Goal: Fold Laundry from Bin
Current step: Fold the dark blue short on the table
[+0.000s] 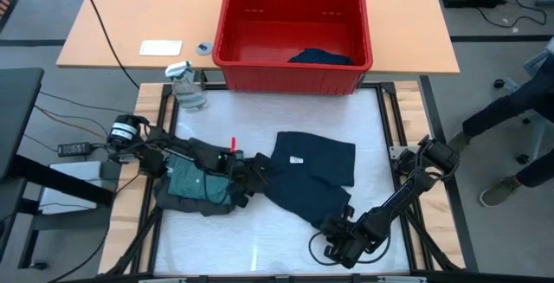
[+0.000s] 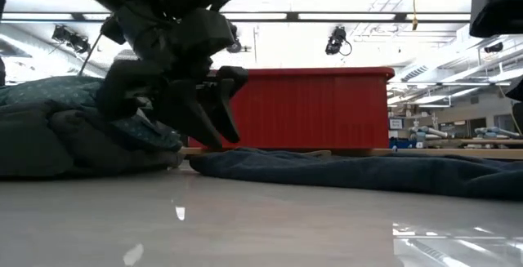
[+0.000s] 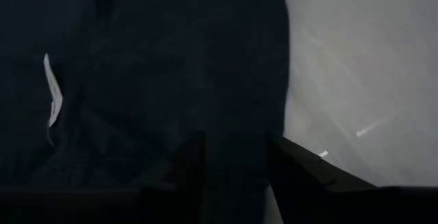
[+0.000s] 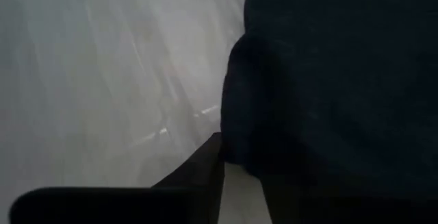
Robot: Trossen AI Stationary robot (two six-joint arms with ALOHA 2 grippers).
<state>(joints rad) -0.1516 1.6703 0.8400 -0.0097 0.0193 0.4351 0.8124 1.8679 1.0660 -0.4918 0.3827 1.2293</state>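
Observation:
A navy garment (image 1: 316,166) lies spread flat on the white table top, a small white label (image 3: 51,90) on it. My left gripper (image 1: 251,177) is low at the garment's left edge, open, its fingers (image 3: 195,166) on either side of the dark cloth; whether they touch it I cannot tell. My right gripper (image 1: 333,229) is at the garment's near right corner, shut on the cloth. A teal dotted shirt (image 1: 192,182) lies on a dark grey piece (image 1: 195,207) at the left. The red bin (image 1: 294,73) stands beyond the far edge with a navy piece (image 1: 320,57) inside. My right gripper has the navy garment's edge (image 4: 236,131) at its near right corner, coming from above at a slant. One finger (image 4: 202,169) shows against a raised fold of the cloth, and the cloth hides the other. The rest of the garment lies flat on the table.
A clear spray bottle (image 1: 186,88) stands at the table's far left corner. A white card (image 1: 161,48) lies on the wooden table beside the bin. A person's leg (image 1: 519,114) shows at the right, off the table. The near half of the white top shows bare.

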